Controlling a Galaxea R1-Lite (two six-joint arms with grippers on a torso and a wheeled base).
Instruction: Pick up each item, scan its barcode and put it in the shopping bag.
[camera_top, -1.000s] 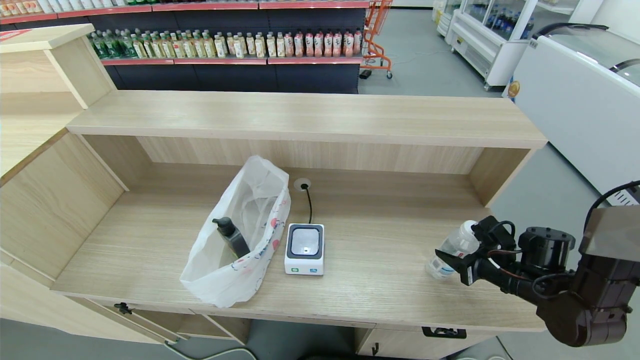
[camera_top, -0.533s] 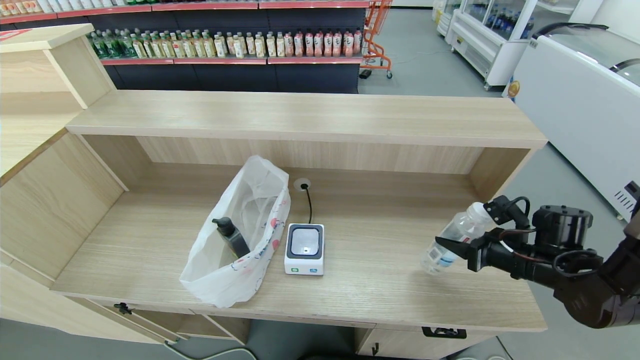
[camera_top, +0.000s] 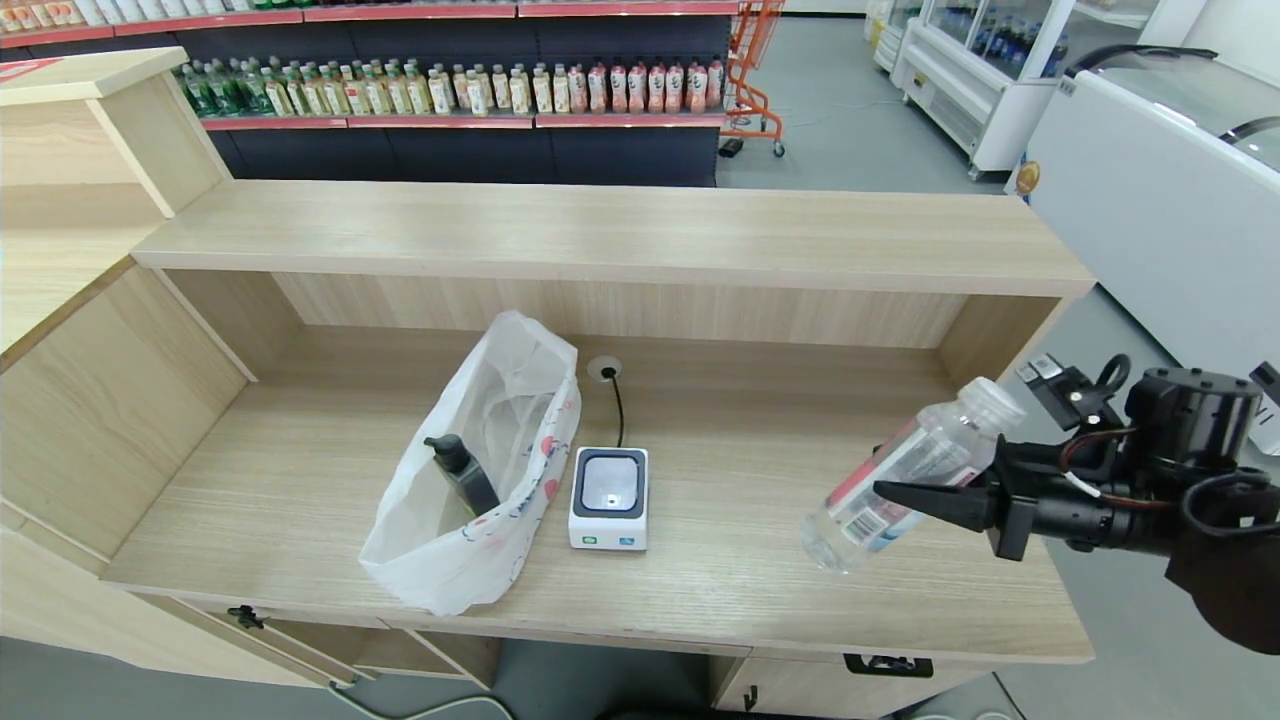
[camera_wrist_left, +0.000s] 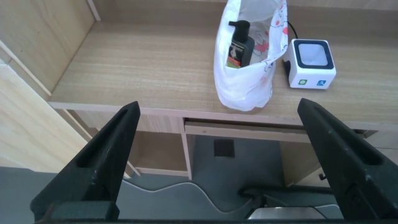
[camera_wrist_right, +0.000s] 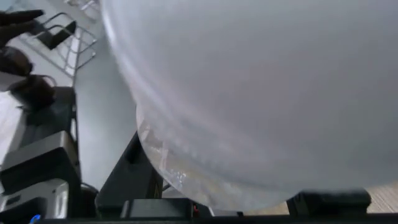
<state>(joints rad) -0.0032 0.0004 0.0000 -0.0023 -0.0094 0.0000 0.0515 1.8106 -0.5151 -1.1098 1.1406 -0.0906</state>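
The right gripper (camera_top: 922, 482), fingers (camera_top: 920, 498) clamped on the water bottle (camera_top: 893, 468), holds it above the surface (camera_top: 750, 590) well right of the scanner (camera_top: 609, 497), long axis tilted, base toward the scanner.

A light wood-grain checkout counter (camera_top: 780, 470) forms a recessed work surface, with a raised ledge (camera_top: 600, 235) of the same wood along its far side. A small white barcode scanner (camera_top: 608, 497) with a dark glass top sits near the counter's front edge. Just beside the scanner, on its left, a white plastic shopping bag (camera_top: 440, 560) with red printed marks stands open, stretching from the front edge toward the back. Behind the scanner, its black cable (camera_top: 618, 412) runs to a round grommet hole (camera_top: 604, 369) in the counter.
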